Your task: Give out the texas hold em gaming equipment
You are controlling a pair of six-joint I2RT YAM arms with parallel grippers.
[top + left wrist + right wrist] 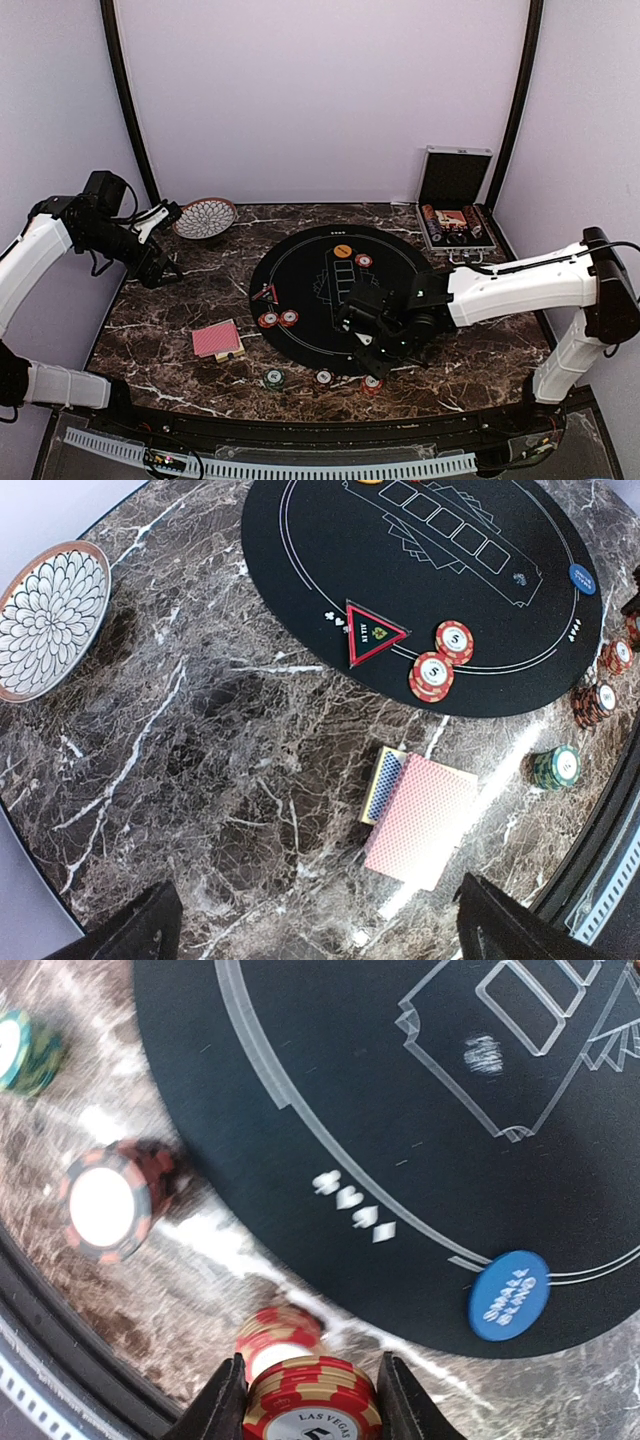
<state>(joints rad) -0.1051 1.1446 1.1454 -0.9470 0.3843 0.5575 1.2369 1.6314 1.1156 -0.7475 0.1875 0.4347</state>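
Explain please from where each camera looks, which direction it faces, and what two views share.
Top external: high behind the arm bases, facing down and forward over the marble table; both arms show, left gripper and right gripper.
Left wrist: above the table's left side, facing down at the card deck and black mat; its open fingers frame the bottom.
Right wrist: low over the mat's near edge, facing down; its fingers clamp a red chip stack.
Shared: both wrist views show the blue button and green chip stack.
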